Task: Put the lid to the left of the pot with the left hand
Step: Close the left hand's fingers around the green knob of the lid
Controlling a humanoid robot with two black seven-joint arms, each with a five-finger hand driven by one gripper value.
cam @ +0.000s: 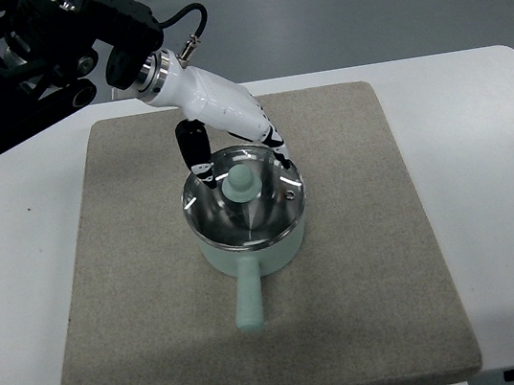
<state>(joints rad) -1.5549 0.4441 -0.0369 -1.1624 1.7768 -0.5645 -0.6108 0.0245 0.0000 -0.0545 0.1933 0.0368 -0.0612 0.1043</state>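
Note:
A mint-green pot stands in the middle of the grey mat, its handle pointing toward the near edge. The glass lid with a mint knob rests on the pot. My left hand, white with dark fingertips, reaches in from the upper left and hovers at the far side of the lid. Its thumb and fingers are spread on either side of the knob, wider than it, holding nothing. The right arm does not show.
The mat lies on a white table. The black left arm crosses the upper left corner. Bare mat stretches left of the pot. Grey floor shows beyond the table's far edge.

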